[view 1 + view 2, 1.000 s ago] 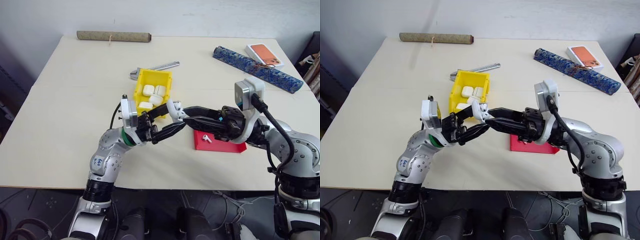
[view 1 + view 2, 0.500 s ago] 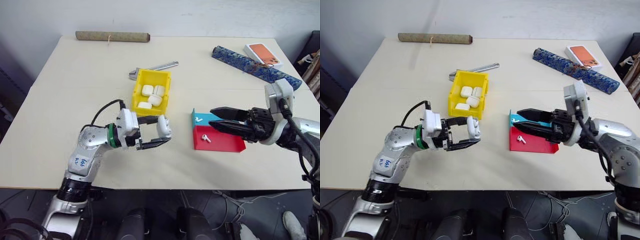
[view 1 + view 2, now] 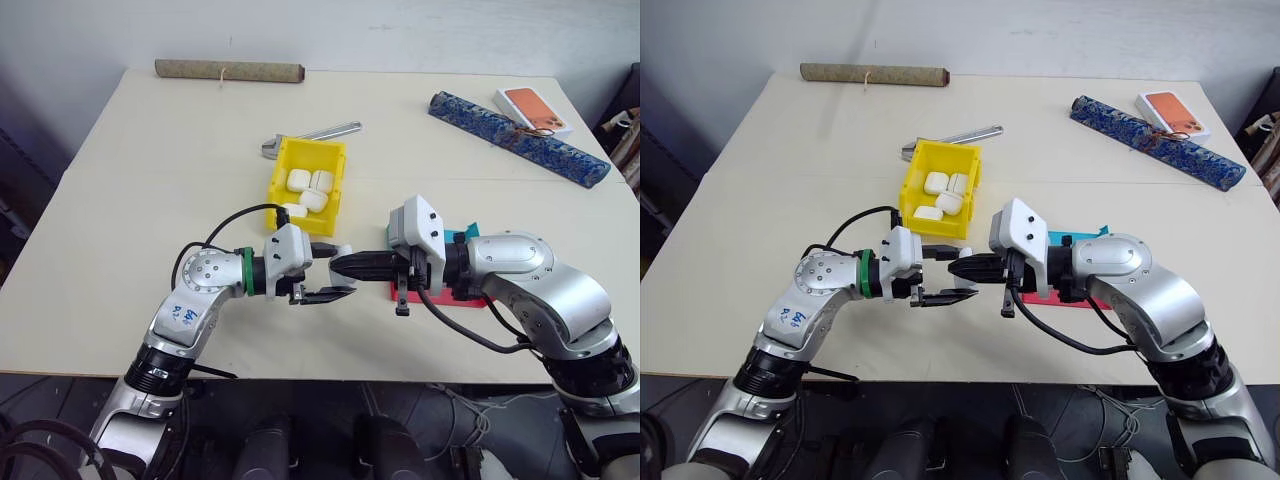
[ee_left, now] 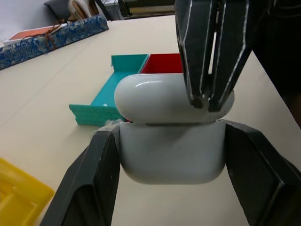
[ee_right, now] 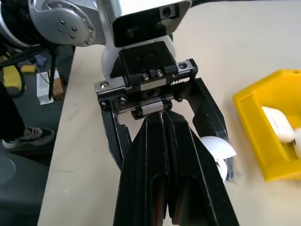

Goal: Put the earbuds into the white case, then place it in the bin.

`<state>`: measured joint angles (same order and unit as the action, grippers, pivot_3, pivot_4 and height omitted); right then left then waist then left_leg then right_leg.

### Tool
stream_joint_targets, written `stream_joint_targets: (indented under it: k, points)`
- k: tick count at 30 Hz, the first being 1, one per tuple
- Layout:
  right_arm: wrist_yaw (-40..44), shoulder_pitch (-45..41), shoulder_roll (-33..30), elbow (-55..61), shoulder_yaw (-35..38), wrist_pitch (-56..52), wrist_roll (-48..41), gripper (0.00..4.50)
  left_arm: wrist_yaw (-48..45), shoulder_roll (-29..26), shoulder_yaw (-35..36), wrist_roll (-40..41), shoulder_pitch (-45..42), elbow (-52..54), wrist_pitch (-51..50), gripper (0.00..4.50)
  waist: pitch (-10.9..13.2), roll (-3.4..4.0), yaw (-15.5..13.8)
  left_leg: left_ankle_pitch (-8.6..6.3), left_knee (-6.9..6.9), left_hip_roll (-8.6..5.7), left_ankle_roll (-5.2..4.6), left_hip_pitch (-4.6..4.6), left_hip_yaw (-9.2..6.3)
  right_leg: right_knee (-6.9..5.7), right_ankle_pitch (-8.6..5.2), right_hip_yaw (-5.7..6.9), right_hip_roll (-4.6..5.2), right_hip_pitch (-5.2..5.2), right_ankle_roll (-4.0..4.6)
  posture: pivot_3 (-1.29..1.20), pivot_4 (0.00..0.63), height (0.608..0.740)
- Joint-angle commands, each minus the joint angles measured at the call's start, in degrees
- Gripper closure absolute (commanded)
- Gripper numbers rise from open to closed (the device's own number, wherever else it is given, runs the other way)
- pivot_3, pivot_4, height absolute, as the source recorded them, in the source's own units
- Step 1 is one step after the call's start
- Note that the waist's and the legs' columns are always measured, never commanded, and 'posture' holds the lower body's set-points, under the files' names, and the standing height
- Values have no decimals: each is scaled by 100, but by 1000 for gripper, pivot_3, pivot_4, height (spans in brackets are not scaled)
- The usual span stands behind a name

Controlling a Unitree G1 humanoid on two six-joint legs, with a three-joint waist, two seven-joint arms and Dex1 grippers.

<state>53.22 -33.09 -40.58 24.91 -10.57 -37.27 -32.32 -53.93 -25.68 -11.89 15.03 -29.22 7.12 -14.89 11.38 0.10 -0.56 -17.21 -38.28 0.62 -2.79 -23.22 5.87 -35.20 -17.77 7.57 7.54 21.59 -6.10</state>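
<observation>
On the bench (image 3: pixel 140 180), the bin (image 3: pixel 306 184) stands at 12 o'clock from the left end effector (image 3: pixel 325 272), which pinches the white case (image 4: pixel 171 136) by its sides. At 3 o'clock of it, the right end effector (image 3: pixel 345 265) — fingers pressed together — touches the case's lid.

Above the table (image 3: pixel 790 150), the left pincer (image 3: pixel 940 273) clamps the white case (image 3: pixel 962 256) just in front of the bin (image 3: pixel 938 166), which holds several white cases. The right pincer (image 3: pixel 958 268), fingers together, meets it. A red tray (image 3: pixel 1040 297) lies under the right arm.
</observation>
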Motion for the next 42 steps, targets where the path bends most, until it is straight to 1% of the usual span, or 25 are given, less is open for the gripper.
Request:
stream_joint_targets:
  k: [1, 3, 4, 7, 8, 10, 11, 13, 15, 17, 21, 24, 25, 29, 32, 34, 36, 37, 38, 39, 41, 42]
  points:
    - [280, 342, -451, 26, 377, 64, 58, 4466, 69, -19, 141, 62, -11, 432, 102, 1698, 1, -1, -43, 0, 0, 0, 0, 0, 0, 2, 0, 0, 0, 0, 0, 0, 150, 740]
    - [404, 591, -725, -7, 630, 46, 14, 4466, 81, -49, 206, 95, 33, 504, 99, 1698, 1, -1, -75, 0, 1, -1, -1, 1, 5, 6, 0, -2, 1, -1, 0, 0, 150, 740]
    - [352, 697, -700, 3, 827, 12, -121, 4466, 72, -61, 260, 167, 74, 559, 70, 1698, 1, -6, -88, 0, 1, 0, -2, 1, 2, 6, 0, -1, 1, -2, 0, 0, 150, 740]
    - [82, 1086, -313, 77, 1759, 89, -797, 4466, 70, -92, 585, 616, 268, 814, -217, 1698, 1, -7, -79, 0, 1, 2, -1, 1, 0, 8, 0, -1, 3, -5, 0, 0, 150, 740]
    - [-19, 1216, -222, 112, 1990, 136, -874, 4466, 89, -114, 691, 752, 334, 897, -344, 1698, 1, -7, -71, 0, 1, 4, -1, 3, -3, 7, 0, 0, 2, -8, 0, 0, 150, 740]
    - [-186, 1781, -46, 153, 2640, 420, -873, 4466, 131, -319, 1042, 1106, 518, 1052, -831, 1698, 1, -7, -76, 1, 4, 6, 1, 5, -3, 4, 0, -1, 2, -7, 0, 0, 150, 740]
    - [-206, 2160, 40, 198, 2936, 726, -726, 4310, 187, -466, 1271, 1310, 609, 1065, -1185, 1698, 1, -7, -80, 2, 4, 6, 3, 5, -7, 4, 0, 1, 1, -8, 0, 0, 150, 740]
    - [-209, 2754, 131, 323, 3315, 1192, -491, 3909, 322, -707, 1604, 1620, 727, 1049, -1771, 1698, -1, -9, -96, 3, 9, 6, 5, 5, -15, 5, 0, 5, -1, -10, 0, 0, 150, 740]
    - [-443, 3184, 517, 423, 3728, 2023, -175, 3282, 463, -750, 1965, 1776, 592, 804, -1815, 1698, 0, -9, -95, 5, 10, 0, 2, 4, -10, 5, 0, 1, -3, -8, 0, 0, 150, 740]
    - [-293, 3546, 847, 430, 4014, 2861, -54, 2552, 791, -645, 2122, 1660, 127, 370, -1755, 1698, 0, -10, -125, 10, 8, -6, -3, 5, -8, 2, 1, 0, -8, -9, -3, 0, 150, 740]
    - [-175, 4043, 1162, 287, 4160, 3682, 87, 1192, 1514, -293, 1894, 1031, -947, -748, -1536, 1698, -2, -13, -151, 23, 9, -40, -16, 11, -17, -21, 7, -10, -4, -9, -14, 0, 150, 740]
    - [-287, 4164, 1337, 117, 4192, 4235, 248, 221, 1733, 37, 1582, 546, -1694, -1711, -1148, 1698, -2, -14, -141, 26, 14, -53, -21, 19, -9, -28, 12, -14, 1, -9, -23, 0, 150, 740]
    - [-345, 4182, 1358, 76, 4186, 4335, 293, 15, 1832, 185, 1456, 336, -2019, -2195, -959, 1698, -3, -14, -131, 27, 13, -53, -22, 18, -8, -29, 12, -13, 0, -8, -24, 0, 150, 740]
    - [-548, 4244, 1363, 2, 4095, 4480, 425, 15, 2189, 751, 1167, -281, -3201, -4259, -177, 1698, 1, -21, -116, 35, 14, -56, -26, 17, 3, -31, 13, 0, -1, -1, -25, 0, 150, 740]
    - [-682, 4275, 1355, 23, 3997, 4508, 486, 15, 2245, 971, 1018, -648, -3725, -5467, 439, 1698, 2, -22, -78, 36, 18, -57, -27, 18, 11, -30, 13, 3, 0, 3, -27, 0, 150, 740]
    - [-767, 4276, 1358, 54, 3928, 4508, 520, 15, 2252, 1082, 1106, -678, -3941, -6037, 659, 1698, 2, -22, -59, 36, 23, -55, -27, 19, 20, -29, 13, 2, -1, 8, -27, 0, 150, 740]
    - [-883, 4272, 1371, 133, 3854, 4480, 543, 0, 2301, 1133, 1131, -785, -4076, -6445, 878, 977, 3, -23, -58, 37, 24, -52, -27, 20, 24, -30, 12, 2, -2, 11, -28, 0, 150, 740]
    - [-929, 4271, 1366, 154, 3819, 4477, 556, 0, 2276, 1147, 1156, -800, -4123, -6568, 966, 833, 3, -24, -59, 37, 23, -51, -26, 20, 24, -33, 12, 2, -2, 13, -28, 0, 150, 740]
    - [-958, 4270, 1342, 161, 3792, 4470, 556, 0, 2184, 1108, 1143, -832, -4096, -6507, 1103, 389, 3, -24, -62, 37, 23, -51, -26, 20, 24, -34, 12, 1, -1, 14, -28, 0, 150, 740]
    - [-963, 4273, 1308, 157, 3770, 4463, 550, 0, 1993, 1053, 1161, -798, -4028, -6359, 1197, 127, 5, -27, -69, 37, 22, -51, -26, 19, 24, -34, 12, 1, 0, 15, -28, 0, 150, 740]
    - [-946, 4285, 1253, 144, 3757, 4462, 531, 0, 1663, 966, 1185, -736, -3891, -6081, 1282, 55, 6, -28, -76, 38, 21, -52, -27, 17, 23, -34, 12, 2, 1, 16, -28, 0, 150, 740]
    - [-866, 4264, 1171, 67, 3783, 4449, 482, 0, 1404, 800, 1180, -701, -3658, -5651, 1372, 55, 6, -28, -75, 37, 21, -52, -27, 17, 24, -33, 12, 1, 2, 16, -28, 0, 150, 740]
